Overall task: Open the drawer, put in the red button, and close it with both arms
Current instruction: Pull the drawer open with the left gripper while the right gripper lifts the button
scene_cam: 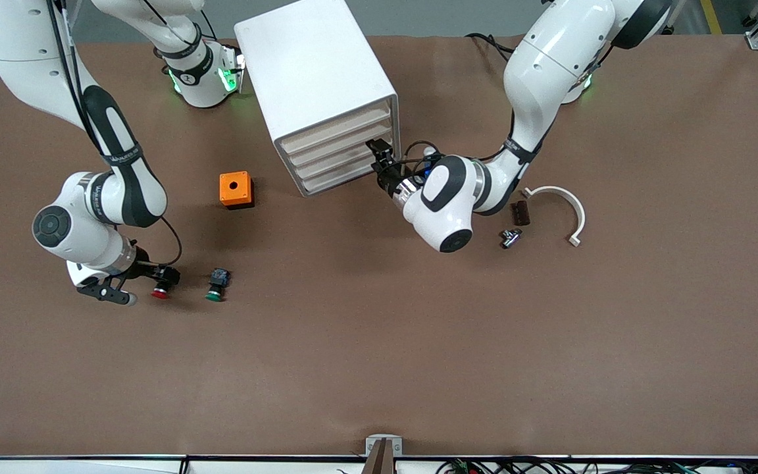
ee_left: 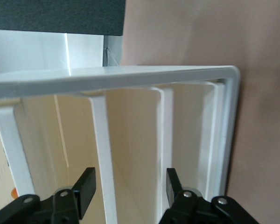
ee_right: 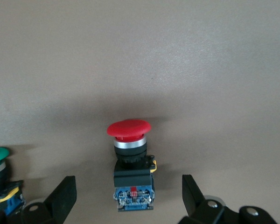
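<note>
under right gripper (ee_right: 126, 196), half-hidden red button (ee_right: 129, 161)

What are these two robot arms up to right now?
The left gripper is at the front of the white cabinet, jaws open at one drawer, all four of which look closed. The right gripper sits low with jaws open around the red button on the table, not yet gripping. A green button lies beside it.
</note>
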